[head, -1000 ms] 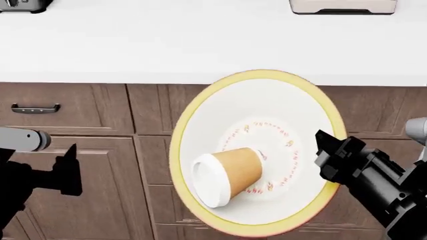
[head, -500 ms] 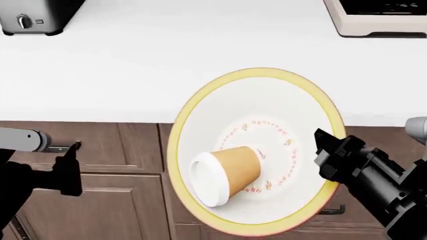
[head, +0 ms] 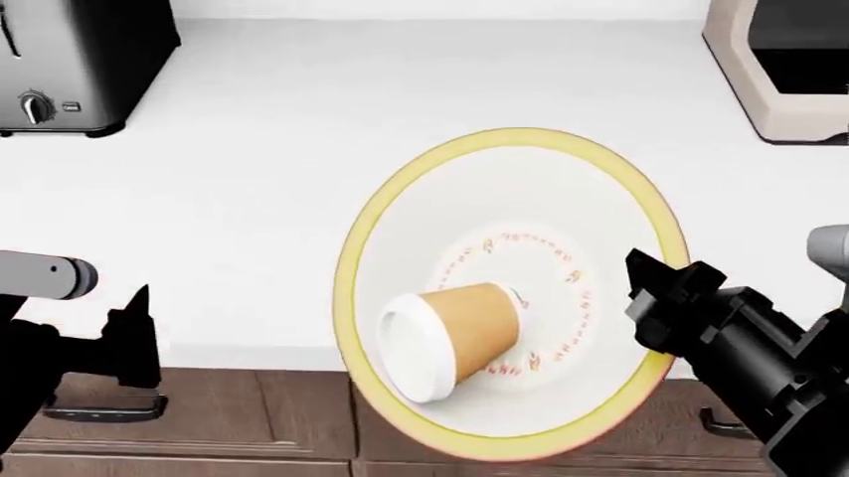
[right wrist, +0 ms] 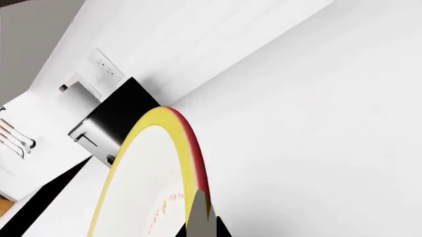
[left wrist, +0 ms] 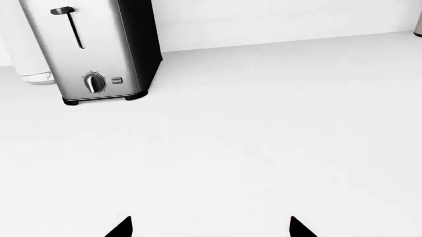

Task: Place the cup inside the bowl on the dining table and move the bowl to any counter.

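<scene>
Left wrist view: the left end effector (left wrist: 208,228) is hanging released and empty over the counter tabletop (left wrist: 264,138), with a toaster (left wrist: 92,47) ahead.

Head view: the cabinet fronts are sliding out of sight and the tabletop is now lying under most of the bowl (head: 531,189), so set-down looks close. The cup (head: 451,338) is lying on its side inside the bowl.

Right wrist view: the right end effector (right wrist: 201,217) is staying clenched on the bowl's rim.
</scene>
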Robot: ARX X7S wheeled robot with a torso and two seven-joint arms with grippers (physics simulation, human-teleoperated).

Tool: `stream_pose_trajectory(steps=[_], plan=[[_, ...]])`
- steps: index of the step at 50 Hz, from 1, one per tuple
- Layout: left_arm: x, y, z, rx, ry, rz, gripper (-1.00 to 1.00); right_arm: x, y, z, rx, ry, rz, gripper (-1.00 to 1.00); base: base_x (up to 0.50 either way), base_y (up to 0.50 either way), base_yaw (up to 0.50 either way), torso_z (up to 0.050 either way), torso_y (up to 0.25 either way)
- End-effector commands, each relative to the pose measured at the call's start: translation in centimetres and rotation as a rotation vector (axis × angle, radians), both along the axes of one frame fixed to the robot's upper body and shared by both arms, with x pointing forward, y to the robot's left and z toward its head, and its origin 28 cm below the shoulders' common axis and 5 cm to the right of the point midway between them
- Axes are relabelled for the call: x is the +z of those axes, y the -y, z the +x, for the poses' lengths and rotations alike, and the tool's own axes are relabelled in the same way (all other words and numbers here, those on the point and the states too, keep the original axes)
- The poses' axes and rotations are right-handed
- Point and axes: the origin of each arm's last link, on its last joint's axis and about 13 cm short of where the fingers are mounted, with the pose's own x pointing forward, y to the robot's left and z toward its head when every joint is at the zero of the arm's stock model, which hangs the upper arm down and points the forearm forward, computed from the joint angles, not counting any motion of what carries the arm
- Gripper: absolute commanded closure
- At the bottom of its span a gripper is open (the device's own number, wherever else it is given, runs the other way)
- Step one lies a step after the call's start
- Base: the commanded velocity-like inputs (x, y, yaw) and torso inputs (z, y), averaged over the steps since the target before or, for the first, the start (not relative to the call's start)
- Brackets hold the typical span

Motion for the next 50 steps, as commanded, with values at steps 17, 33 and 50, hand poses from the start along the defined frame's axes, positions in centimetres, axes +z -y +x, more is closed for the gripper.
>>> stream_pose_trajectory(steps=[17,33,50], plan=[[0.2,0.4,0.1,0.006,0.012,-0.004,-1.00,-0.3,-0.1,0.5,0.013,0.012,0.033,1.00,0.50,-0.02,0.00,0.000,0.002],[0.1,0.1,-0.1,0.004,0.005,-0.008,-1.00,-1.2,-0.7,0.8,0.031,-0.009,0.042,1.00,0.50,0.00,0.00,0.001,0.001],[-0.1,0.0,-0.2,0.007,0.003,-0.013,-1.00,-3.2,-0.9,0.4,0.040,-0.083,0.051,1.00,0.15,0.00,0.00,0.000,0.001]])
